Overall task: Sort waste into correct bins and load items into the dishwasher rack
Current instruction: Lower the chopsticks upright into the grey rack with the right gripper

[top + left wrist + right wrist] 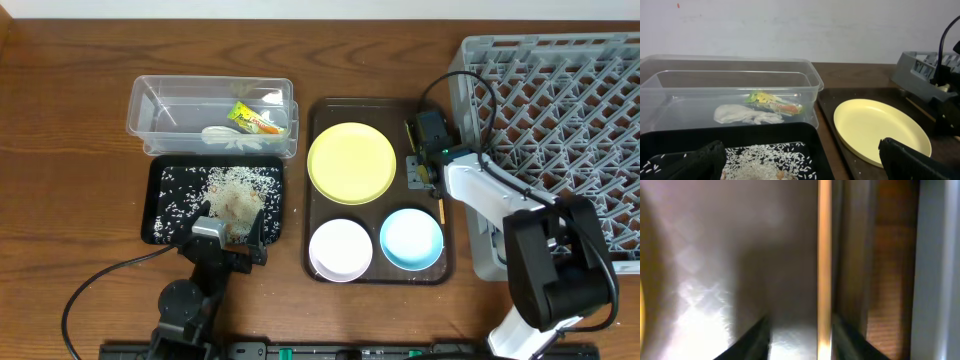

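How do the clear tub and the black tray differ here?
The clear tub is transparent and deep-walled; the black tray is opaque and shallow. The clear tub holds the snack wrapper and white scrap; the black tray holds rice crumbs. Both are rectangular and sit next to each other.

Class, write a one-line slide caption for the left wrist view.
Snack wrapper and white scrap lie in the clear tub, rice crumbs in the black tray, yellow-green plate on the brown tray alongside.
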Robot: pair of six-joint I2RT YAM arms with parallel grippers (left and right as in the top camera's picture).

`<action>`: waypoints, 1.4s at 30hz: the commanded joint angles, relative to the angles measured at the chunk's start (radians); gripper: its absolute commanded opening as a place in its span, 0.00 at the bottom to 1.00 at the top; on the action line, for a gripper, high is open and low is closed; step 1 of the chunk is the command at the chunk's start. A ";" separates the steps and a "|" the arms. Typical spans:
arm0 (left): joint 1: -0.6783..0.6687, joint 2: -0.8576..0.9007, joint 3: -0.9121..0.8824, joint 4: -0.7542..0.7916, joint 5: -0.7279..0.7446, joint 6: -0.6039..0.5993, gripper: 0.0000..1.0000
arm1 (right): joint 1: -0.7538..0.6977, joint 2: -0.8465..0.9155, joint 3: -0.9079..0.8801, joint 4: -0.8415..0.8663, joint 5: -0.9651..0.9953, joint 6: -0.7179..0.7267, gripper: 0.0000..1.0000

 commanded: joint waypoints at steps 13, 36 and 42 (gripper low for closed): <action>0.007 -0.002 -0.012 -0.042 -0.009 0.010 0.99 | -0.041 -0.133 0.051 -0.119 -0.154 -0.010 0.01; 0.007 -0.002 -0.012 -0.042 -0.009 0.010 0.99 | -0.372 -0.301 0.071 -0.039 -0.140 -0.309 0.01; 0.007 -0.002 -0.012 -0.042 -0.009 0.010 1.00 | -0.357 -0.303 0.071 0.001 -0.139 -0.335 0.01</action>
